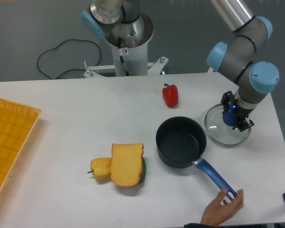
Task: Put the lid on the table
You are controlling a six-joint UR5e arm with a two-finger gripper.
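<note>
The lid (217, 131), a round glass disc with a thin metal rim, hangs low over the right end of the white table (66, 118), just right of the saucepan. My gripper (232, 118) comes down from above and is shut on the lid's blue centre knob, which shows between the fingers. Whether the rim touches the tabletop I cannot tell.
A dark saucepan (180, 141) with a blue handle sits left of the lid; a person's hand (222, 211) touches the handle's end at the front edge. A red pepper (170, 95), a bread slice (126, 164), a yellow pepper (99, 168) and a yellow-orange tray (7, 142) lie further left.
</note>
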